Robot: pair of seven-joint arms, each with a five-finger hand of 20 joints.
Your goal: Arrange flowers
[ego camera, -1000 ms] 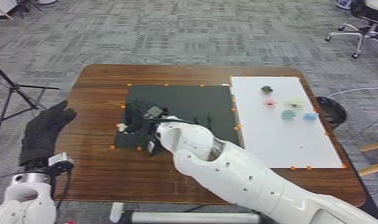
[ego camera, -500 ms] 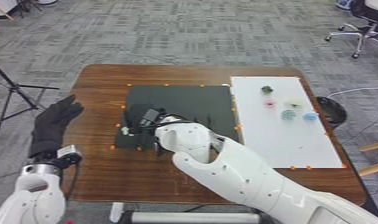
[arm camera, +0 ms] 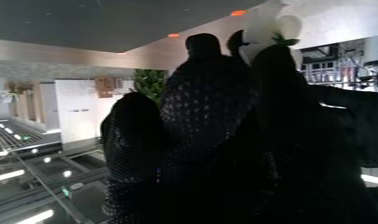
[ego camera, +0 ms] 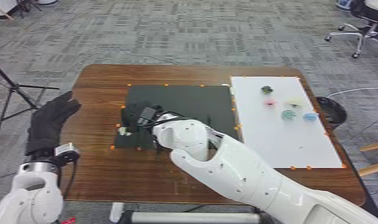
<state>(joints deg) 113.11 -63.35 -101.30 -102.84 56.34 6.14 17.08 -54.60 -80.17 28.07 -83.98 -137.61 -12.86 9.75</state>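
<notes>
Your white flower point(ego camera: 124, 131) is at the left edge of the black mat point(ego camera: 199, 102), close by the right hand point(ego camera: 141, 114); you can't tell from here whether it's gripped. You're probably early on: the pink flower point(ego camera: 270, 102), pale yellow flower point(ego camera: 294, 103) and blue flower point(ego camera: 311, 116) lie right of the mat, still to arrange. Left of it, the left hand point(ego camera: 51, 120) has straight fingers, holding nothing.

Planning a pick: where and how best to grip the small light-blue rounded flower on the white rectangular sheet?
I'd pinch the light-blue flower low around its rounded head; I can't make out a stem. Come from its near right side: the small blue-green rounded flower sits close on its left, the pale cream-yellow one beyond, to the left.
</notes>
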